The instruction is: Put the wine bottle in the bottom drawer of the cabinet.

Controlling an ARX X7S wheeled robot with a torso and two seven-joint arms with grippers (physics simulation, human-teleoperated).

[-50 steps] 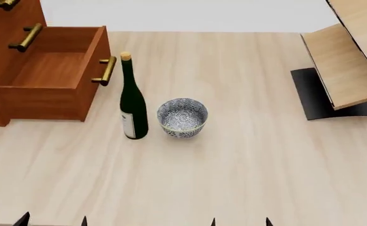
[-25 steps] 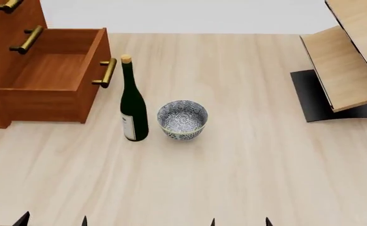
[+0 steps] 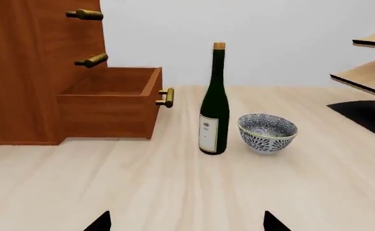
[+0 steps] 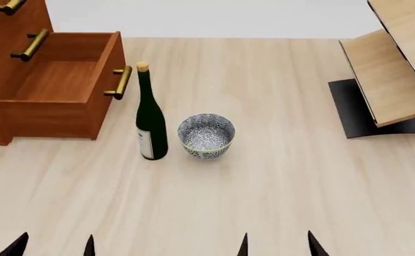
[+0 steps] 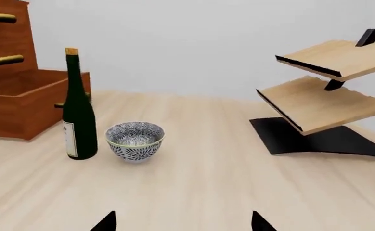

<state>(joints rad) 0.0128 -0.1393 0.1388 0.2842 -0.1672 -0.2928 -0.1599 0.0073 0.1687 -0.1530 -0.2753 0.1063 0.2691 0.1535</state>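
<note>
The wine bottle [image 4: 151,120] stands upright on the table [image 4: 278,186], ahead of the left gripper [image 4: 53,246], just beside the bowl [image 4: 205,134]; likely glass, heavy, smooth, top-heavy, so grip the broad body near the label; both the left and the right gripper [image 4: 277,245] stand spread wide, empty; the bottom drawer [image 4: 62,85] lies open just beyond the bottle, with bare tabletop between.

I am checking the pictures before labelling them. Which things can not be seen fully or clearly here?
- Left gripper and right gripper: only the fingertips show in every view; the bottom edge cuts off the rest.
- Cabinet: top and left side cut off by the edges in all views.
- Rack: cut off by the right edge in the head and left wrist views.
- Bottle label: the text is too small to read.
- Bowl: inside bottom hidden by its rim in the wrist views.
</note>
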